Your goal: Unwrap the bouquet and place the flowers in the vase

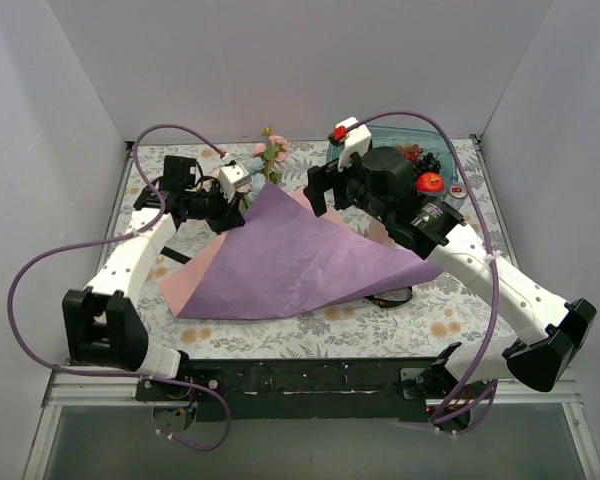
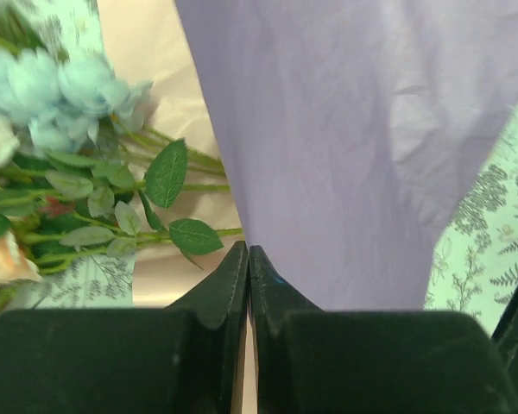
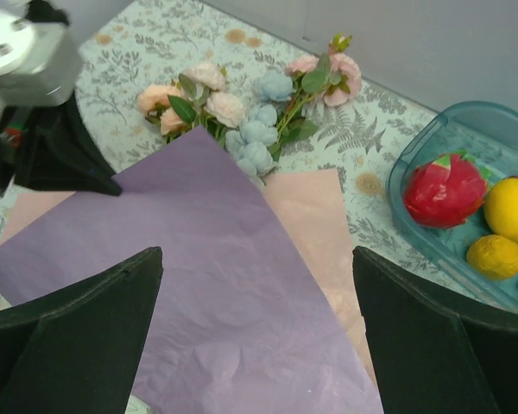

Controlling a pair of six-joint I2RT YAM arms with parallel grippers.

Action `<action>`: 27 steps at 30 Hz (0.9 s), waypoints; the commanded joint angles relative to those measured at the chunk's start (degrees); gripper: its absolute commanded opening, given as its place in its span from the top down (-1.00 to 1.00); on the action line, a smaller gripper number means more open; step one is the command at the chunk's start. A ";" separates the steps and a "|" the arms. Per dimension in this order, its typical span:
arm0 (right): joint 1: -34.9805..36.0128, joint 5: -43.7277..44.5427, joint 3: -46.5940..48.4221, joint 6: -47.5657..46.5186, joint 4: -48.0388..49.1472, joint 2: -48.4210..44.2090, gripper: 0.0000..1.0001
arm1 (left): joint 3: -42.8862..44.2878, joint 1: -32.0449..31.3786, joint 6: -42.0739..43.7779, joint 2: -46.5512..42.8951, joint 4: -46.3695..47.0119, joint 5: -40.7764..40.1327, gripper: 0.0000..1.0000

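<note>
The bouquet lies unwrapped: a purple paper sheet (image 1: 300, 260) is spread over a pink sheet (image 1: 195, 280) on the table. The flowers (image 1: 267, 155) lie at the sheets' far corner, pink, peach and pale blue blooms (image 3: 250, 112) on leafy green stems (image 2: 155, 185). My left gripper (image 1: 244, 204) is shut on the purple paper's far-left edge (image 2: 345, 155), which is lifted well up there. My right gripper (image 3: 257, 254) hovers open above the purple sheet (image 3: 216, 285), right of the flowers, with nothing between its fingers. The vase is out of view.
A teal bowl (image 3: 412, 151) at the back right holds a red fruit (image 3: 445, 190) and yellow fruits (image 3: 509, 207). A black ribbon (image 1: 392, 297) lies by the paper's near right corner. White walls close in the floral cloth on three sides.
</note>
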 commanded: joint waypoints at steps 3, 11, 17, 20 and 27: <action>0.19 1.46 5.89 -1.61 0.31 -2.46 -0.96 | -3.09 -0.96 19.29 -20.45 -7.77 12.07 1.00; 0.19 -0.56 4.22 -0.91 0.22 -3.60 -0.96 | -1.27 -1.58 37.68 -28.47 -26.37 18.58 1.00; 2.11 -7.77 -0.86 1.37 -0.74 -5.36 -0.96 | -4.60 -1.66 42.36 -31.72 -31.60 19.03 1.00; 8.76 -6.38 -7.70 1.90 -1.53 -6.94 -0.96 | -6.18 -1.66 44.46 -34.10 -32.56 19.46 1.00; 13.28 -6.45 -19.68 5.94 3.12 -10.28 -0.93 | -6.36 -1.66 51.94 -38.58 -39.94 19.99 0.99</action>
